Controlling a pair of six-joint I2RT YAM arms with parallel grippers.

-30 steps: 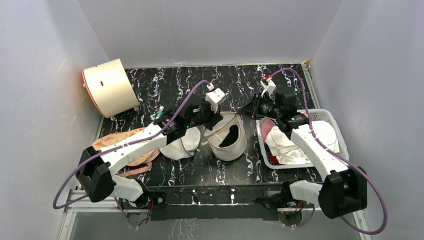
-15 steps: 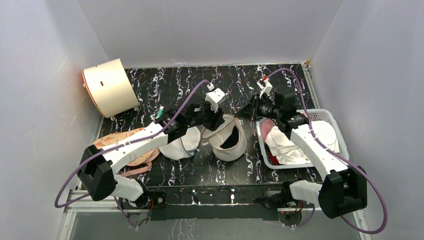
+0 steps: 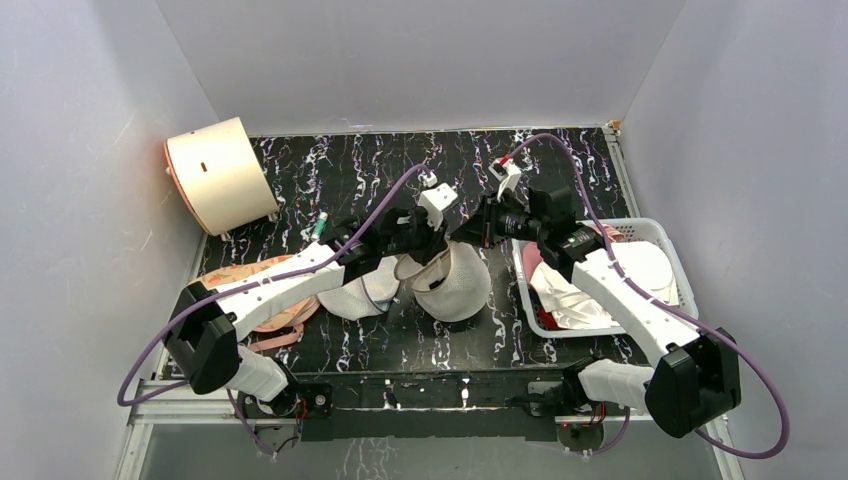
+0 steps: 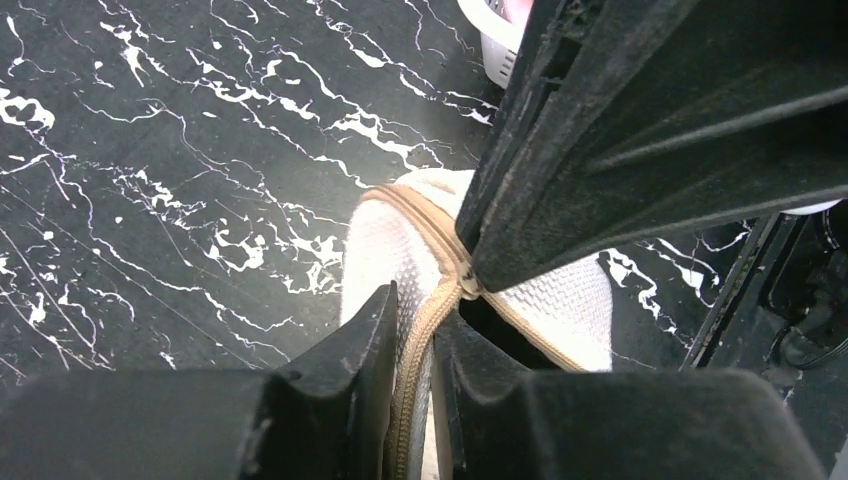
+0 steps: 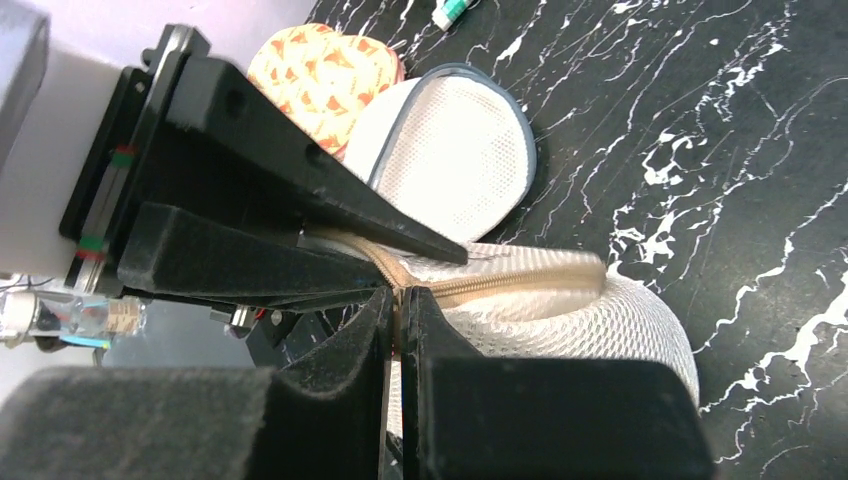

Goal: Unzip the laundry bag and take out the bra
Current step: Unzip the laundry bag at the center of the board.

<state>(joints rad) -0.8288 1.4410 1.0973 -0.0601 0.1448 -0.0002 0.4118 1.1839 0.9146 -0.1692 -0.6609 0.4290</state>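
The cream mesh laundry bag (image 3: pixel 458 288) lies mid-table, its tan zipper uppermost. My left gripper (image 3: pixel 432 243) is shut on the zipper edge of the laundry bag (image 4: pixel 385 260), with the tan tape running between its fingers (image 4: pixel 355 345). My right gripper (image 3: pixel 470 230) is shut on the zipper pull (image 5: pixel 398 292), right against the left gripper. A short gap in the zipper (image 4: pixel 500 335) shows only dark inside. The white and black bra is hidden. The laundry bag also shows in the right wrist view (image 5: pixel 590 320).
A white dome mesh bag (image 3: pixel 358 292) lies just left of the laundry bag, on a peach printed bra (image 3: pixel 250 285). A white basket (image 3: pixel 672 258) of garments stands at the right. A cream drum (image 3: pixel 215 175) stands back left. A small green-capped item (image 3: pixel 321 223) lies nearby.
My right gripper has moved left onto the top of the bag, meeting the left gripper. The bag has tipped and its wide dark opening no longer shows from above.
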